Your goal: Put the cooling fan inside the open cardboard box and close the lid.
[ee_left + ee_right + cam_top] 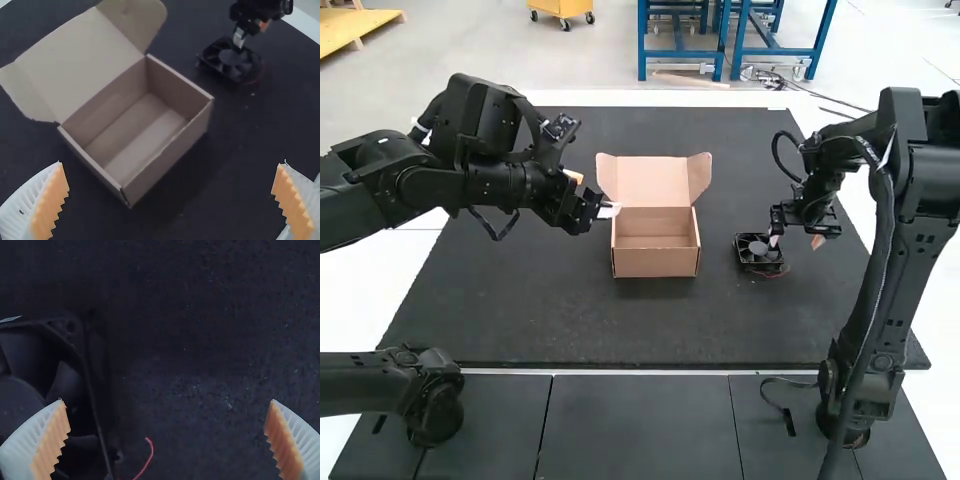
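Note:
An open cardboard box [655, 243] [140, 135] stands in the middle of the black mat, empty, with its lid [650, 178] folded back. The black cooling fan [761, 254] [231, 58] [45, 385] lies flat on the mat just right of the box, a thin red wire [146, 459] trailing from it. My right gripper [795, 238] [167, 440] hovers open at the fan's right edge, one finger above the fan and the other above bare mat. Near the box's left side, my left gripper [592, 195] [170, 210] is open and holds nothing.
The black mat [520, 300] covers the table, with free room in front of the box and on its left. A white table strip [360, 290] lies beyond the mat's left edge.

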